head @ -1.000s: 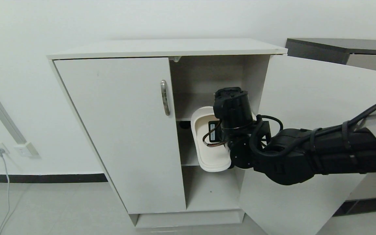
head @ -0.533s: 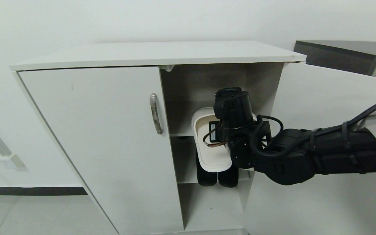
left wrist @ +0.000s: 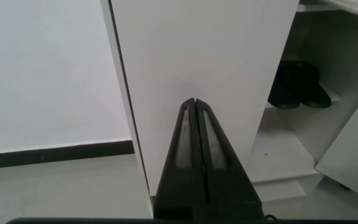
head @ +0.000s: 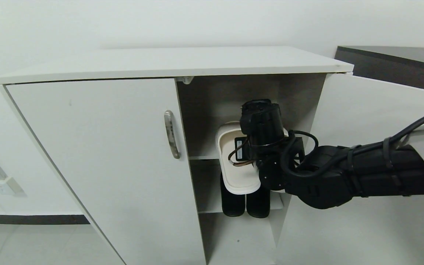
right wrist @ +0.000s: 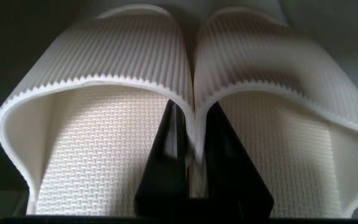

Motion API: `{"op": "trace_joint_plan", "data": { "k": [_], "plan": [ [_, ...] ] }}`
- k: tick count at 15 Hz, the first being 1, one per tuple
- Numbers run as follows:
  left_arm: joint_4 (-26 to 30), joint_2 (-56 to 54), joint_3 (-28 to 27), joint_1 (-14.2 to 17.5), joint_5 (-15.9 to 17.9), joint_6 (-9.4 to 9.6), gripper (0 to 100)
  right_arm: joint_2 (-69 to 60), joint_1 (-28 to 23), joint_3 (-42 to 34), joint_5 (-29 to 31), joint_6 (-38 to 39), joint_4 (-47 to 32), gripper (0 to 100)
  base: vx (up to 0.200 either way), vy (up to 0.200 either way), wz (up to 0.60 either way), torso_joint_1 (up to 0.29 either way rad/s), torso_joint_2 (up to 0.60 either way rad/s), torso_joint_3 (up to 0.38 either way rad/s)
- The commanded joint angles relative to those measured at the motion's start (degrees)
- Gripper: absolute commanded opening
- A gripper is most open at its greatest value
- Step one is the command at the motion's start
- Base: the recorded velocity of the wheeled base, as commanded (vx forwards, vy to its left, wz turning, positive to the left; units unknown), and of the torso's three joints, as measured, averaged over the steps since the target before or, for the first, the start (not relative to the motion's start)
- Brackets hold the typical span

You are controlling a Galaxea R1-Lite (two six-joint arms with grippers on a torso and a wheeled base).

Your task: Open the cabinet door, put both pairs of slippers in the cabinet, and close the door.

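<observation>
The white cabinet has its left door closed and its right door swung open. My right gripper is shut on the inner edges of a pair of white slippers, held side by side in the opening at the height of the upper shelf. A pair of black slippers stands on the middle shelf just below them. My left gripper is shut with nothing in it, low in front of the closed left door.
A metal handle runs down the closed door's edge. The bottom compartment is bare. A grey-topped unit stands behind the open door. A wall socket and black skirting are at the lower left.
The head view has shifted closer, so the cabinet looks larger and the black slippers have come into sight. The right arm holds the white slippers the same way, now nearer the shelves.
</observation>
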State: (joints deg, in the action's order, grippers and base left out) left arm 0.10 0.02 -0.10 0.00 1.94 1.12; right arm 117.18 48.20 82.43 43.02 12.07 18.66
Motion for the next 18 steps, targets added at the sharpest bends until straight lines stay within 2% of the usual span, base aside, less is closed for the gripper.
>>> {"op": "trace_joint_plan", "data": {
  "k": [1, 7, 11, 18],
  "plan": [
    [-0.01, -0.02, 0.01, 0.09, 0.0, 0.02, 0, 0.77, -0.56, 1.41, -0.31, -0.12, -0.91, 0, 0.0, 0.0, 0.0, 0.0, 0.0, 0.0],
    [-0.01, -0.02, 0.01, 0.0, -0.09, -0.07, 0, 4.38, -3.9, 12.84, -4.61, 1.55, -11.81, 0, 0.0, 0.0, 0.0, 0.0, 0.0, 0.0],
    [-0.01, -0.02, 0.01, 0.0, -0.09, -0.07, 0, 8.86, -5.4, 19.43, -4.52, 1.47, -11.98, 0, 0.0, 0.0, 0.0, 0.0, 0.0, 0.0],
    [-0.01, -0.02, 0.01, 0.0, -0.44, -0.07, 0, 11.41, -6.81, 24.27, -4.17, 0.41, -11.81, 0, 0.0, 0.0, 0.0, 0.0, 0.0, 0.0]
  ]
}}
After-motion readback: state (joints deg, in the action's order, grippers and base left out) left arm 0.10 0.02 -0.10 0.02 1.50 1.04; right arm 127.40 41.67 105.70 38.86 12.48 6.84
